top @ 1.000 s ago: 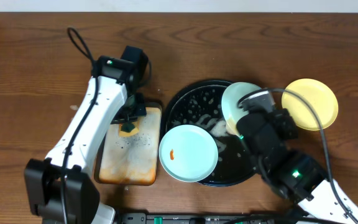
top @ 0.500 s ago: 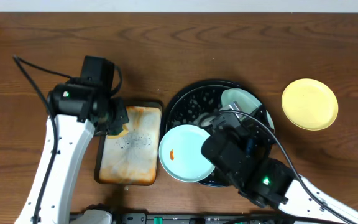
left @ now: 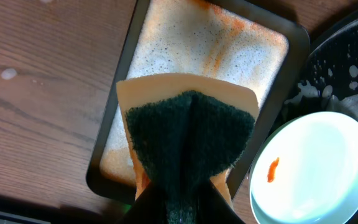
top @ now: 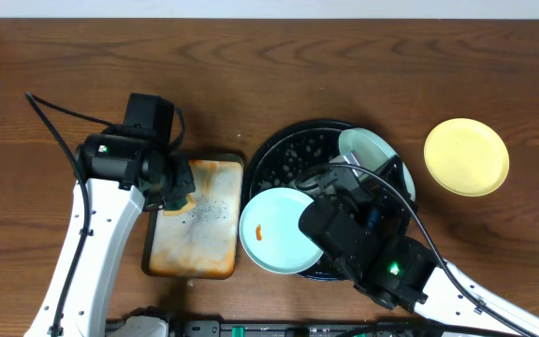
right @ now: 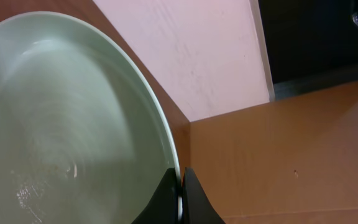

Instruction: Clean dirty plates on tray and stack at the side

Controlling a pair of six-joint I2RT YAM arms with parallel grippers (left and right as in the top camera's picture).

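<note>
L fingers (left: 219, 208) gripping sponge (left: 188, 137) above orange tray (left: 112, 106), R fingers (right: 199, 202) pinching mint plate (right: 67, 124) rim, 2nd mint plate (top: 284, 229) on black tray (top: 279, 154) rim, yellow plate (top: 466, 156) aside.

Smeared mint plate (top: 284, 229) overlaps the tray (top: 284, 159) rim (yellow plate (top: 466, 156) apart, seemingly clean).

Overhead cam: fixed, faces straight down, far, covers most of desk (top: 344, 75). L wrist cam: near, looks down past sponge (left: 188, 143); shares orange tray (left: 210, 43) and smeared mint plate (left: 316, 168) w/ overhead. R wrist cam: v. close on held mint plate (right: 73, 124), which fills approx. half its frame.
</note>
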